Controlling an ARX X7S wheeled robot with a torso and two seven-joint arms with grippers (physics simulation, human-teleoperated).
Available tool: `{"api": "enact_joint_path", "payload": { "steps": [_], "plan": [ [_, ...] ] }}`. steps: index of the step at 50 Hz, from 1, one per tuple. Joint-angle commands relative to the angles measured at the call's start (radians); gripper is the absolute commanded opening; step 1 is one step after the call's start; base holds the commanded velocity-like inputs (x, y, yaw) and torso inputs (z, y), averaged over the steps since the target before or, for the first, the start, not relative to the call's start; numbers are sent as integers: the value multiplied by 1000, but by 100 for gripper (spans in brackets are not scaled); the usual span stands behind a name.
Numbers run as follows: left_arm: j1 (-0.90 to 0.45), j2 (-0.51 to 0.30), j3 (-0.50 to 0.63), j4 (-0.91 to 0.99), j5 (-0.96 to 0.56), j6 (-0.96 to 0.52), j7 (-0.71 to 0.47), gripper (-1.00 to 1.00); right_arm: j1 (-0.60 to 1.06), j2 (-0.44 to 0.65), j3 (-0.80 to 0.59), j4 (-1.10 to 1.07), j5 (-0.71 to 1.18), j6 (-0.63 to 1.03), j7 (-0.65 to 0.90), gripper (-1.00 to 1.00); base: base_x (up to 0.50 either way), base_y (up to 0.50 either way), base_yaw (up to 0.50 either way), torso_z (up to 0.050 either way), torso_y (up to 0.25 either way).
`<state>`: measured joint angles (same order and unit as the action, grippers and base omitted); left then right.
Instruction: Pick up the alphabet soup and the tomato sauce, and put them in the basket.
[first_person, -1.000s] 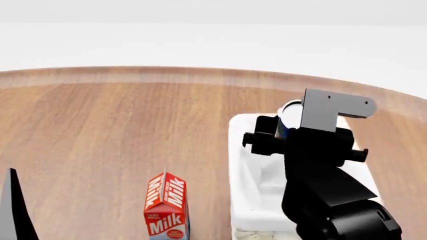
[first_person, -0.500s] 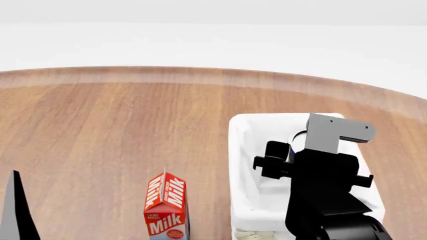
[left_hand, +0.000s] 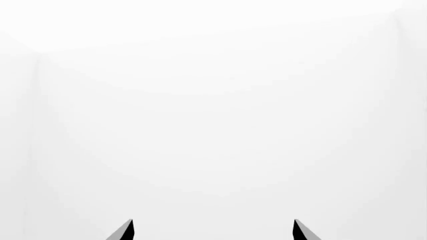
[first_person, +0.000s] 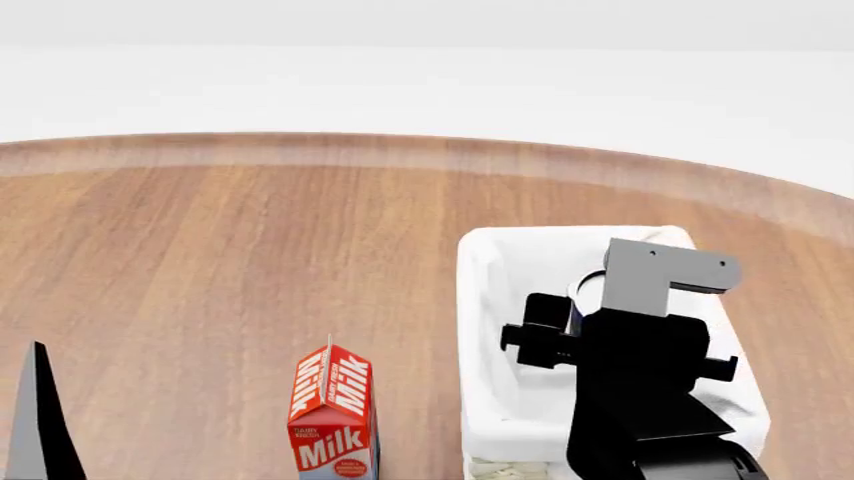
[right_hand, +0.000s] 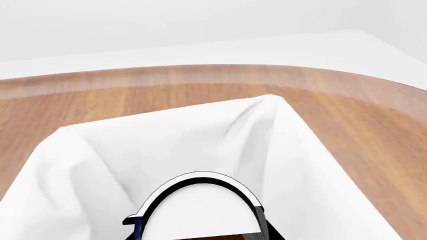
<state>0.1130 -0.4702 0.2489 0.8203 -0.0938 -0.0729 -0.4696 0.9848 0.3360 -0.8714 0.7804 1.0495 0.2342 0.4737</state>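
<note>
My right gripper (first_person: 583, 312) is shut on the alphabet soup (first_person: 586, 289), a can with a pale lid and a blue side, and holds it inside the basket (first_person: 489, 300), a cream wicker box with a white cloth liner. In the right wrist view the can's lid (right_hand: 200, 207) fills the near edge, with the liner (right_hand: 87, 165) around it. My left gripper (left_hand: 212, 231) is open and empty, facing a blank white background; one finger (first_person: 40, 420) shows low at the left of the head view. The tomato sauce is out of view.
A red-and-white milk carton (first_person: 334, 410) stands on the wooden table (first_person: 267, 250), left of the basket. The table's curved far edge (first_person: 400, 150) runs across the back, with white floor beyond.
My right gripper has carried the can from above the basket's far rim back toward me and down into the basket. The left arm has barely moved.
</note>
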Motion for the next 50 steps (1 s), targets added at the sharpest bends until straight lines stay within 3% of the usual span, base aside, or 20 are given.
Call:
{"api": "enact_joint_path", "payload": {
  "steps": [1, 8, 9, 25, 34, 50],
  "plan": [
    [-4, -1, 6, -2, 1, -4, -1, 100, 5, 4, 15, -16, -51, 5, -6, -100, 0, 0, 0, 0, 0],
    [-5, -4, 7, -2, 0, -5, -2, 100, 9, -8, 15, 19, -56, 1, -10, -100, 0, 0, 0, 1, 0],
    [-4, -4, 6, -3, 0, -3, -2, 100, 12, -11, 16, 25, -54, 5, -12, 100, 0, 0, 0, 0, 0],
    [1, -5, 13, -12, 1, 11, -5, 100, 4, -11, 16, 0, -56, 3, -1, 100, 0, 0, 0, 0, 0],
    [5, -7, 13, -18, 2, 17, -8, 100, 38, 45, 23, -194, -83, -38, 45, 100, 0, 0, 0, 0, 0],
    [1, -10, 13, -5, -4, 8, -11, 100, 148, 153, 35, -503, -19, 98, 91, 100, 0, 0, 0, 0, 1]
  ]
}}
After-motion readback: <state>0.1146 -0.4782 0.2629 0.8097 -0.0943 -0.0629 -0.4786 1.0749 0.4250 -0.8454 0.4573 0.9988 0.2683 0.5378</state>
